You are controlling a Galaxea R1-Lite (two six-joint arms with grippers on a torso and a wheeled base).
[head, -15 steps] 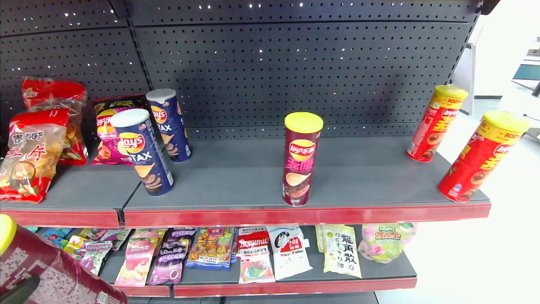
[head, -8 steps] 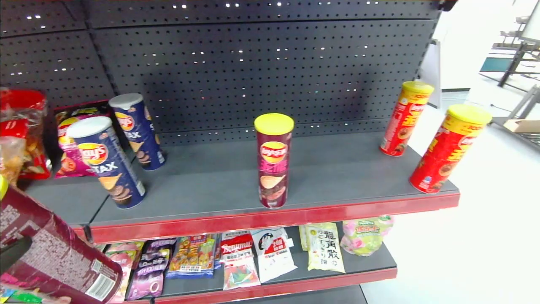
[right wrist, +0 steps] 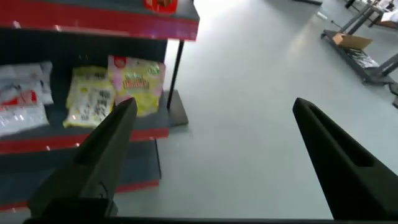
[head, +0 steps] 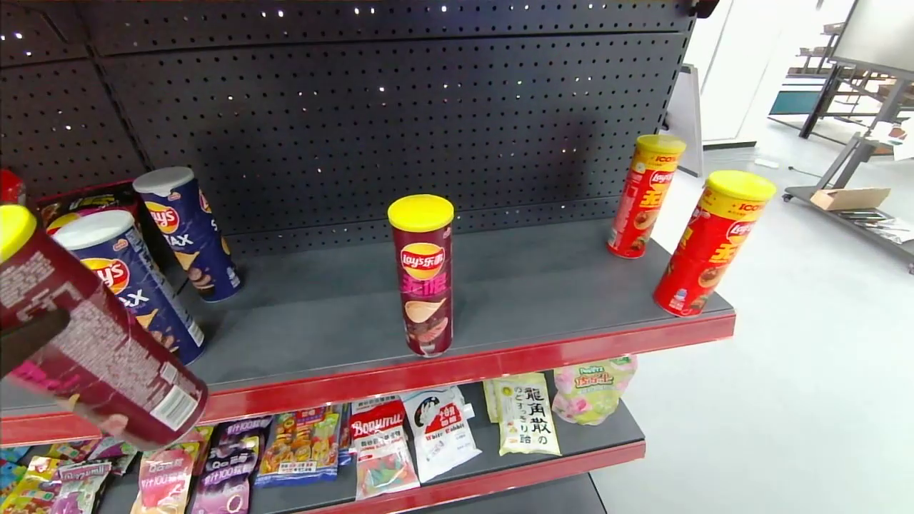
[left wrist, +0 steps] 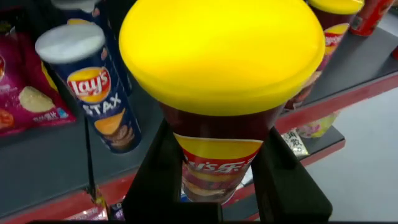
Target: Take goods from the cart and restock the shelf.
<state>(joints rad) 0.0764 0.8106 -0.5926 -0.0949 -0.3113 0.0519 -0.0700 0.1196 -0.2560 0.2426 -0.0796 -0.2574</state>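
Here, at the left of the scene, the left gripper (left wrist: 221, 134) clasps a maroon crisp can (head: 100, 350) between its two black fingers (left wrist: 155, 180), one on each side of the tube below the lid. The can is a tall round tube in a dark maroon wrapper, with white print and a barcode near its base, capped by a bright yellow lid (left wrist: 221, 53). It is held in the air on the near side of the upper shelf (head: 500, 360), across that shelf's red front edge at the left end. It is tilted. Its long axis runs on a slant, with the lid end up and to the left and the base end down and to the right.

On the upper shelf a second maroon can (head: 421, 275) with the same yellow lid stands upright at the near edge, about midway along. To its left stand the near blue can (head: 136, 293), just behind the held one, and the far blue can (head: 187, 232), close to the pegboard back (head: 393, 107). At the right end stand the near red can (head: 714, 243) and the far red can (head: 646, 196). The lower shelf (head: 500, 480) carries a row of snack packets (head: 435, 439).

The right gripper (right wrist: 214, 104) hangs low off the right end of the shelves, above the grey floor (right wrist: 249, 143), its fingers spread wide apart.
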